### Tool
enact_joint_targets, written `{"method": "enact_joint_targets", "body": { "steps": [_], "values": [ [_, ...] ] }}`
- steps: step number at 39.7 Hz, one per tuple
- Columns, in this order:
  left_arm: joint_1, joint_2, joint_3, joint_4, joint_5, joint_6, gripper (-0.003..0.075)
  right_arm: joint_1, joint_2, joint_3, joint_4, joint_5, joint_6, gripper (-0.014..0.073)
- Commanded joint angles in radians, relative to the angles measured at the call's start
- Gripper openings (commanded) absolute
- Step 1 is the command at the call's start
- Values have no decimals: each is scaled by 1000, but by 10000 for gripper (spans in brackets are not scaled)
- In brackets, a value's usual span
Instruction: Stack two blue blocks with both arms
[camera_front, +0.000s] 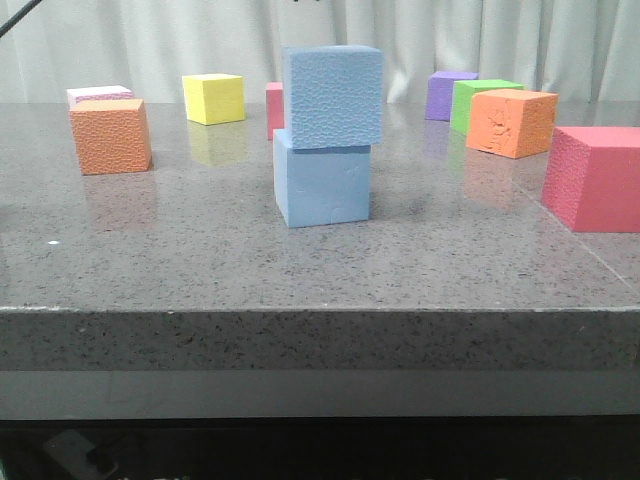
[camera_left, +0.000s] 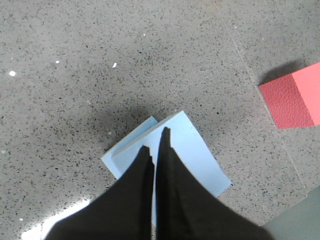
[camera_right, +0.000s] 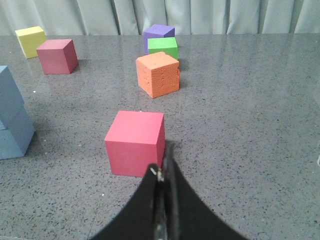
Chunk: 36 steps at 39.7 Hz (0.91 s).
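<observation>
Pebbled blue block (camera_front: 333, 96) atop smooth blue block (camera_front: 322, 184), slightly askew, left claw (camera_left: 156, 139) and right claw (camera_right: 162, 169) pressed together

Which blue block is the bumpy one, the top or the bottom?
The top block is the bumpy one. Its faces are pebbled all over, and it sits a little askew on the bottom block, whose faces are smoother.

The bench (camera_front: 200, 260) looks like polished speckled grey stone, faintly glossy with soft reflections. The upper blue block (camera_front: 333, 96) is matt foam with pebbled faces; the lower blue block (camera_front: 322, 185) is smoother. The left fingers (camera_left: 155, 165) are matt black.
</observation>
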<state>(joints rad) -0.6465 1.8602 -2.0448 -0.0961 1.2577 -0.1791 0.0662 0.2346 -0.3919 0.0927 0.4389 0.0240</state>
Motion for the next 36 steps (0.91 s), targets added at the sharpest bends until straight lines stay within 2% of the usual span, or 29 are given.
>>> {"method": "enact_joint_targets", "body": {
  "steps": [1, 12, 19, 27, 36],
  "values": [
    [-5, -73, -33, 16, 28, 13, -18, -2, 7, -24, -7, -77, -6, -69],
    [-5, -168, -21, 235, 28, 28, -18, -2, 7, -24, -7, -77, -6, -69],
    [-5, -259, 42, 277, 28, 28, -18, -2, 7, -24, -7, -81, -6, -69],
    [-5, -387, 223, 277, 12, 28, -18, -2, 7, -24, -7, -81, -6, -69],
    [-5, -588, 529, 277, -151, 28, -18, -2, 7, -24, -7, -81, -6, -69]
  ]
}}
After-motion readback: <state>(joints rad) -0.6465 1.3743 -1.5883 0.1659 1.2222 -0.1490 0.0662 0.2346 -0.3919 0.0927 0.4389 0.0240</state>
